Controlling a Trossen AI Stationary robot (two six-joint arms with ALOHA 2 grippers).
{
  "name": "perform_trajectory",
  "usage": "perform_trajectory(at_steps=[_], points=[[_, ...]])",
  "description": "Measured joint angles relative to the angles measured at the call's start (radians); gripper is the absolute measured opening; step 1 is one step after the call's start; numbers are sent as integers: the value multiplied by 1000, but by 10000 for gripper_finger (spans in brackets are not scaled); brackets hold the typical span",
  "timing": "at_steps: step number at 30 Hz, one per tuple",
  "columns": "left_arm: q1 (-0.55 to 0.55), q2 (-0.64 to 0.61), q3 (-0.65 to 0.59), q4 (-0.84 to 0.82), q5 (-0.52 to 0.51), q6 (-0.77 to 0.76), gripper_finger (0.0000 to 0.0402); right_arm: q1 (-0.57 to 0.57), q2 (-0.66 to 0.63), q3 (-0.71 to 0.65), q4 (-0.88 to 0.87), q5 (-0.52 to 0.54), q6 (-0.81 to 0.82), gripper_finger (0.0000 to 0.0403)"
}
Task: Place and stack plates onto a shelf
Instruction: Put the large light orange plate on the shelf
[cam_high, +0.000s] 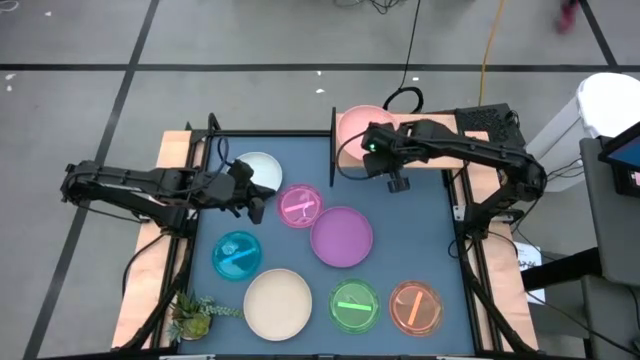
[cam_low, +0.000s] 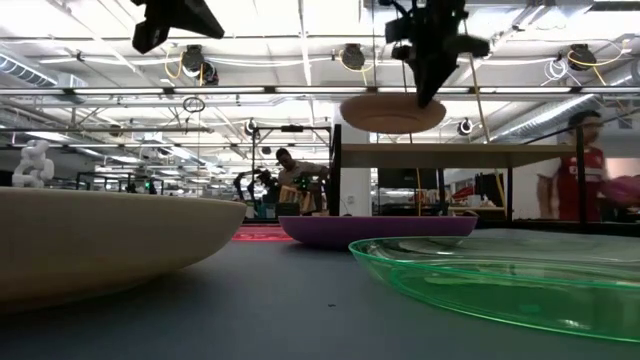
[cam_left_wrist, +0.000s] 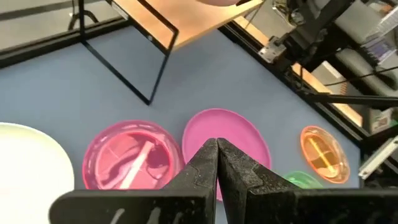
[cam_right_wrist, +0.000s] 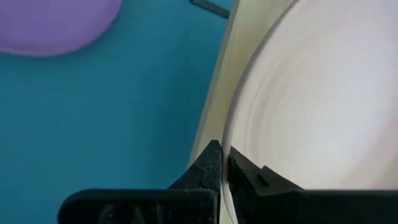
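While pinching (tightly), right fingers (cam_right_wrist: 222, 163) hold salmon plate (cam_right_wrist: 317, 99).

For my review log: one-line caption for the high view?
Right gripper holds the salmon plate over the shelf; seven plates remain on the table.

A robotics lab or open workshop hall is indicated. Beyond the right claw (cam_low: 425, 95), an exposed ceiling with pipes and strip lights (cam_low: 300, 60) is seen, and behind it further workstations with other robot arms (cam_low: 255, 185). A person (cam_low: 585, 170) is seen standing beside them. Cables (cam_high: 410, 50) are trailed across the grey tiled floor past the desk (cam_high: 300, 150).
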Motion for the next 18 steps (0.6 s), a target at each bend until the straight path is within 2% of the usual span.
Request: perform_trajectory(at_steps=[5, 12, 18], points=[[2, 0, -40, -2, 11, 3, 15, -6, 0, -68, 54, 22, -72, 0], [2, 0, -64, -2, 36, -27, 15, -24, 0, -112, 68, 18, -63, 0], [2, 0, -64, 0, 12, -7, 15, -54, 0, -155, 147, -30, -59, 0]])
